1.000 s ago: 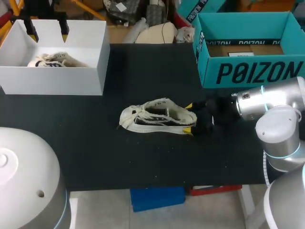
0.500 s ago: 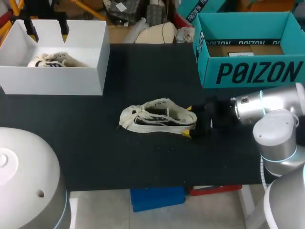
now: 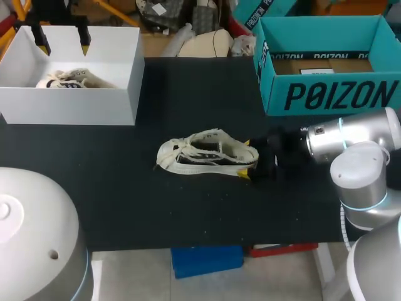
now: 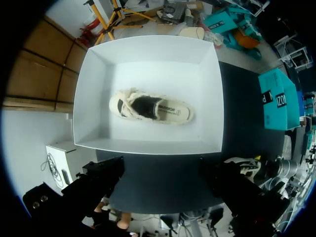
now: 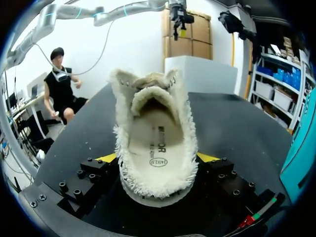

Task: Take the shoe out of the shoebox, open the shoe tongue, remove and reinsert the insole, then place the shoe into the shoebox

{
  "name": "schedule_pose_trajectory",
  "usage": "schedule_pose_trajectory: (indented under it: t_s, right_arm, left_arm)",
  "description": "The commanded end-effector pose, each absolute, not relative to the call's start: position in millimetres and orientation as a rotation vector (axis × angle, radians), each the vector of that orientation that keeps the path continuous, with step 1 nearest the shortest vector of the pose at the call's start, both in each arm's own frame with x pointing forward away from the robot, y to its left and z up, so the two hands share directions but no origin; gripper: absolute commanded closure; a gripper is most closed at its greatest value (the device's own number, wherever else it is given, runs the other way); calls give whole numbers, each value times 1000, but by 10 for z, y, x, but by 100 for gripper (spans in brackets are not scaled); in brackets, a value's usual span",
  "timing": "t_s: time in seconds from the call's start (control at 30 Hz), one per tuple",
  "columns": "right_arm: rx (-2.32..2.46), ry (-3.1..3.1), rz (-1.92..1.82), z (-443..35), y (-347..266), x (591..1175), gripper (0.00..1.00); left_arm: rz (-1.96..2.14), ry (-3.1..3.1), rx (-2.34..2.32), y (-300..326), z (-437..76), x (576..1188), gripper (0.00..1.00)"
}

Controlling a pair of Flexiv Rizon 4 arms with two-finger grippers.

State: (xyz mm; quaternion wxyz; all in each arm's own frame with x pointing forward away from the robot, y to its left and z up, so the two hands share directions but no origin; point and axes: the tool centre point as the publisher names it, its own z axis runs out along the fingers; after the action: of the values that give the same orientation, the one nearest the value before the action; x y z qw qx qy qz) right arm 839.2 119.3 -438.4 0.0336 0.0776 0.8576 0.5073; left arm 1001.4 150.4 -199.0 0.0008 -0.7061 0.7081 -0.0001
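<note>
A cream, fuzzy-edged shoe [image 3: 203,153] lies on its sole mid-table, toe to the left. My right gripper [image 3: 246,158] is at its heel, open. In the right wrist view the heel of the shoe [image 5: 153,143] sits between the yellow tips of the right gripper [image 5: 157,159], which stand close by its fuzzy trim; the insole shows inside. A second matching shoe [image 4: 150,107] lies in the white box [image 3: 119,75] at the far left. My left gripper [image 3: 62,45] hangs open above that box, holding nothing.
A teal shoebox [image 3: 332,94] stands open at the far right of the table, with paper inside. The black tabletop stretches between the two boxes and in front of the shoe.
My right gripper has slid left, so its fingers now straddle the shoe's heel, and they have drawn in slightly. The shoe and the left arm have not moved.
</note>
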Motion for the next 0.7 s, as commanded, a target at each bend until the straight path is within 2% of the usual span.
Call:
schedule_pose_trajectory:
  t_s: [0.03,0.27,0.7]
  right_arm:
    - [241,2638,1560,-4401,1209,8407,100]
    - [241,2638,1560,-4401,1209,8407,100]
    - [241,2638,1560,-4401,1209,8407,100]
  left_arm:
    - [4,2128,-2057,1340,-1828,10114,0]
    - [4,2099,-2100,526,-1678,9949,0]
    - [60,2243,-2052,-1022,-1872,8939,0]
